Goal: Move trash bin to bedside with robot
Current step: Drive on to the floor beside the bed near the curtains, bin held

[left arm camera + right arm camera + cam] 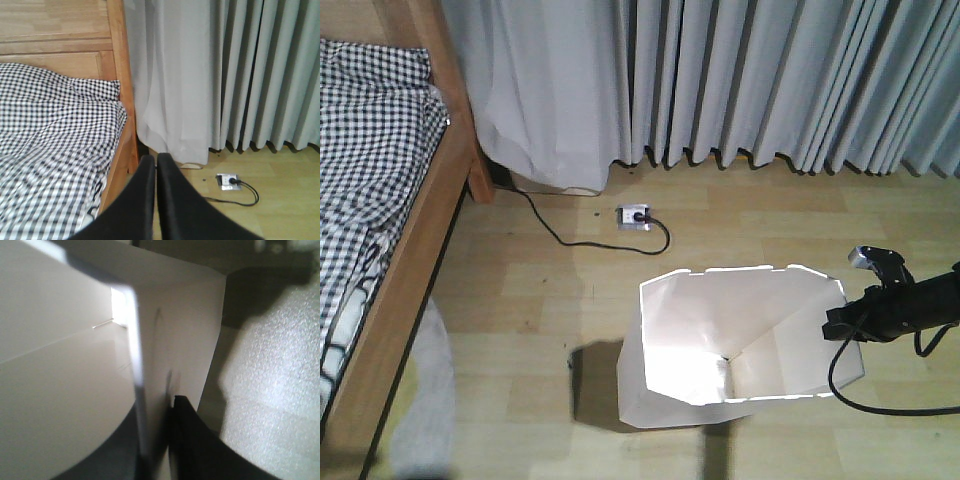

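The white trash bin (720,345) stands on the wooden floor, its cream inside facing me. My right gripper (842,322) is shut on the bin's right wall at the rim; in the right wrist view the thin wall (137,390) runs between the two black fingers (192,440). The bed (380,220), with a light-brown wooden frame and black-and-white checked bedding, lies at the left, apart from the bin. My left gripper (152,165) is shut and empty, held in the air and pointing past the bed's post (122,75) and the bedding (55,140).
Grey curtains (770,80) hang along the back. A floor socket (633,215) with a black cable (560,235) lies between the bed and the bin. A grey rug edge (425,400) shows beside the bed. Black cables (880,405) trail from my right arm.
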